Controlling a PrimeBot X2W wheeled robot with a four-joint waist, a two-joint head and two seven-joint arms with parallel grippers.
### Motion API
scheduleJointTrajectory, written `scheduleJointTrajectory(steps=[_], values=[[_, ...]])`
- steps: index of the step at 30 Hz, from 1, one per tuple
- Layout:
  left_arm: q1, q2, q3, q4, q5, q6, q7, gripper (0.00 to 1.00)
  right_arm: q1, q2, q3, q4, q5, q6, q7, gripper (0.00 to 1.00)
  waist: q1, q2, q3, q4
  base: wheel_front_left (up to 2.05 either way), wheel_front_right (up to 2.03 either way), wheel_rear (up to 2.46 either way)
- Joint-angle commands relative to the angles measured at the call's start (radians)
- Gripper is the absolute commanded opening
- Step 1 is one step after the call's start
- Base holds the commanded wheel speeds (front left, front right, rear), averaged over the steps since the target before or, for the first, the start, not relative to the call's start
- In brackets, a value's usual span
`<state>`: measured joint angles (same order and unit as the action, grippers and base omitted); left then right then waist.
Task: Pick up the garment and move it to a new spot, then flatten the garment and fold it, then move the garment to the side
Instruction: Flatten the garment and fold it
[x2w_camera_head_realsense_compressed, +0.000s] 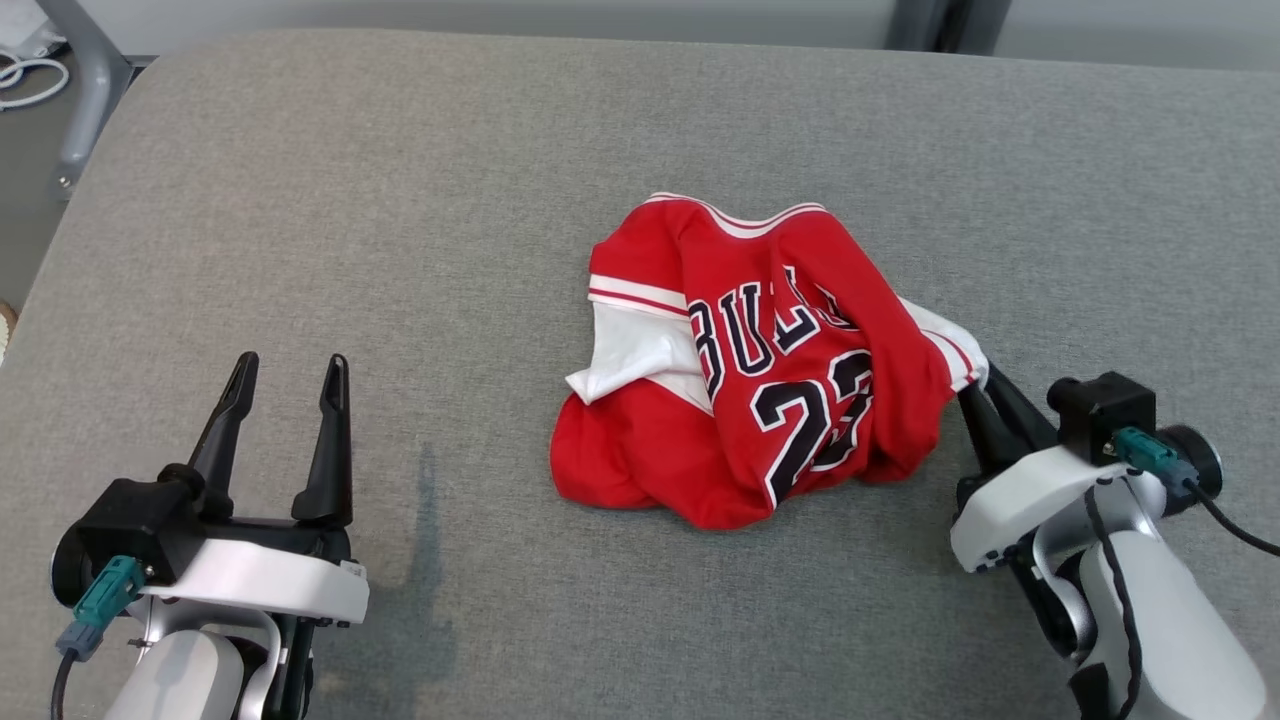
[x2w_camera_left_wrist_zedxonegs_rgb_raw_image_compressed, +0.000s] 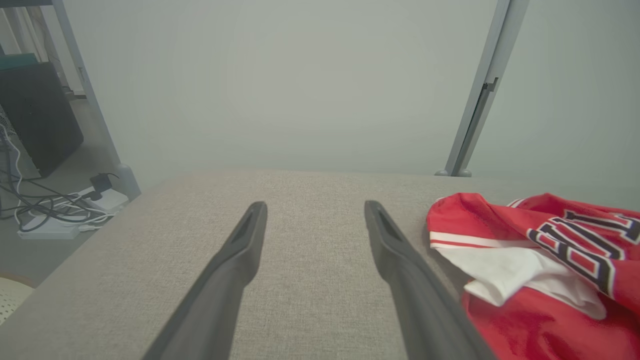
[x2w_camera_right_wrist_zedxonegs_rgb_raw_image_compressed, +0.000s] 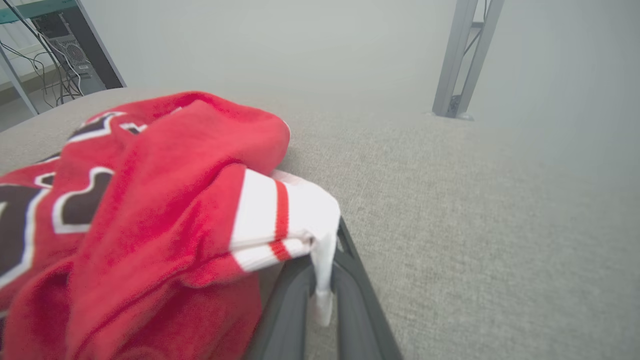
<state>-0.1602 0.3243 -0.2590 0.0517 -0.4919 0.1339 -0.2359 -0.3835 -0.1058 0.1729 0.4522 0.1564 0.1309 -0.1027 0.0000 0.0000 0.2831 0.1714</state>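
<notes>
Wrist view shows right gripper (x2w_camera_right_wrist_zedxonegs_rgb_raw_image_compressed: 322, 250) seemingly clamped on jersey (x2w_camera_right_wrist_zedxonegs_rgb_raw_image_compressed: 150, 200) hem.

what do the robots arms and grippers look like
Both match. The left gripper and right gripper each have two long, tapered matte-black fingers on a black base, set in a white rounded wrist shell. A teal connector plugs into each wrist, with a black cable trailing off. The forearms are pale grey-white.

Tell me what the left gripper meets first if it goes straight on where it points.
Nothing, it seems: the left gripper faces bare grey pad to the far edge; the jersey lies off to its right.
</notes>
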Motion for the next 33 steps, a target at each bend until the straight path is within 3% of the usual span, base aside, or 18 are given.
scheduleJointTrajectory(steps=[1, 7, 16, 21, 27, 33], values=[[-0.019, 0.001, 0.006, 0.007, 0.0, -0.003, -0.006, 1.0, -0.022, -0.018, 0.003, -0.024, -0.023, 0.0, -0.027, 0.0, 0.0, 0.0, -0.004, -0.01, 0.0, 0.0, 0.0], [-0.009, 0.0, 0.009, 0.027, 0.002, -0.01, -0.016, 1.0, -0.073, -0.046, 0.043, -0.193, -0.098, 0.0, -0.037, 0.0, 0.0, 0.0, -0.028, -0.051, 0.0, 0.0, 0.0], [0.009, -0.002, 0.007, 0.031, 0.007, -0.003, -0.02, 1.0, -0.176, -0.065, 0.132, -0.462, -0.08, 0.0, 0.092, 0.0, 0.0, 0.0, -0.067, -0.103, 0.0, 0.0, 0.0], [0.021, -0.002, 0.0, 0.024, 0.009, 0.001, -0.018, 1.0, -0.179, -0.06, 0.071, -0.577, -0.076, 0.0, 0.14, 0.0, 0.0, 0.0, -0.078, -0.13, 0.0, 0.0, 0.0], [0.016, -0.003, -0.007, 0.018, 0.012, 0.007, -0.014, 1.0, -0.044, -0.046, -0.047, -0.61, -0.066, 0.0, 0.18, 0.0, 0.0, 0.0, -0.073, -0.148, 0.0, 0.0, 0.0], [0.0, -0.001, -0.019, 0.017, 0.012, -0.002, -0.01, 1.0, 0.147, -0.018, -0.18, -0.451, -0.032, 0.0, 0.126, 0.0, 0.0, 0.0, -0.054, -0.166, 0.0, 0.0, 0.0]])
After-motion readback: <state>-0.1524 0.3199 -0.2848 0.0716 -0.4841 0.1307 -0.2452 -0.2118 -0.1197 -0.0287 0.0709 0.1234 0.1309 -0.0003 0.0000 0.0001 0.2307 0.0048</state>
